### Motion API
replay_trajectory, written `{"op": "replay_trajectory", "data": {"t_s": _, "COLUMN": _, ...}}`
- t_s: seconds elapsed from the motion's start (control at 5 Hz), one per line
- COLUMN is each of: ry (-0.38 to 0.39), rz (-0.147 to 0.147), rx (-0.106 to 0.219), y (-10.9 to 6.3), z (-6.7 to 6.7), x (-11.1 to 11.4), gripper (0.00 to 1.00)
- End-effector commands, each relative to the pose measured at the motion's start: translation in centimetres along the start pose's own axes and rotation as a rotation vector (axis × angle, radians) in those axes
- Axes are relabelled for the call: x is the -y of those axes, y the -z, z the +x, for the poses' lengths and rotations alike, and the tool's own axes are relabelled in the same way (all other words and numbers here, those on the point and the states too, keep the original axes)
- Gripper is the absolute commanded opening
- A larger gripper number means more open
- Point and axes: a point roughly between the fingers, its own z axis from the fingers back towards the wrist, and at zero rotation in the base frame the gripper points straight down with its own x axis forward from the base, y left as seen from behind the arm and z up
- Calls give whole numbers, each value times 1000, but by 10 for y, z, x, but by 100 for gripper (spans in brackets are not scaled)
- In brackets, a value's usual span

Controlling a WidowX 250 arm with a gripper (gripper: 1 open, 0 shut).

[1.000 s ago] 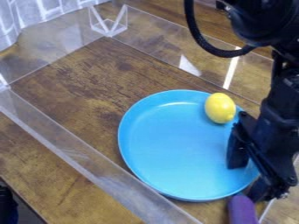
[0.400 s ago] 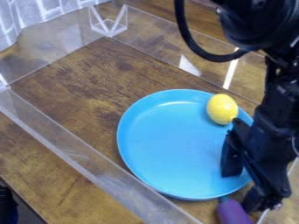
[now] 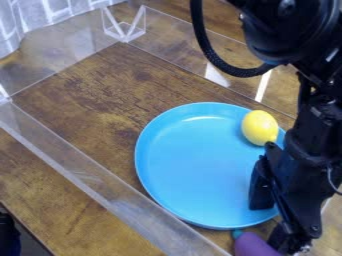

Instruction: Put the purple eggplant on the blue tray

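The blue tray (image 3: 194, 165) lies on the wooden table, right of centre. A yellow lemon (image 3: 259, 126) rests on its far right rim. The purple eggplant (image 3: 257, 245) shows only as a purple tip at the bottom edge, just off the tray's near right rim; a bit of its green stem shows. My gripper (image 3: 283, 222) points straight down over the tray's near right edge, just beyond the eggplant. Its black fingers (image 3: 263, 185) stand open, and nothing shows held between them.
Clear plastic walls (image 3: 80, 170) fence the table along the left and near sides. A clear stand (image 3: 123, 20) sits at the back. The black arm and its cable (image 3: 221, 50) hang over the upper right. Bare wood (image 3: 94, 95) lies left of the tray.
The gripper has drifted toward the camera and down the frame, turning slightly. The eggplant tip now shows further left at the bottom edge. The lemon sits a touch further right.
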Motion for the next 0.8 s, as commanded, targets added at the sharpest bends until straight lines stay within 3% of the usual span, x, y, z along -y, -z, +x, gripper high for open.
{"op": "replay_trajectory", "data": {"t_s": 0.0, "ry": 101, "rz": -19, "rx": -36, "y": 6, "z": -6, "x": 16, "gripper": 100}}
{"op": "replay_trajectory", "data": {"t_s": 0.2, "ry": 150, "rz": -21, "rx": -38, "y": 7, "z": -7, "x": 17, "gripper": 100}}
{"op": "replay_trajectory", "data": {"t_s": 0.6, "ry": 65, "rz": -47, "rx": -32, "y": 7, "z": 3, "x": 7, "gripper": 100}}
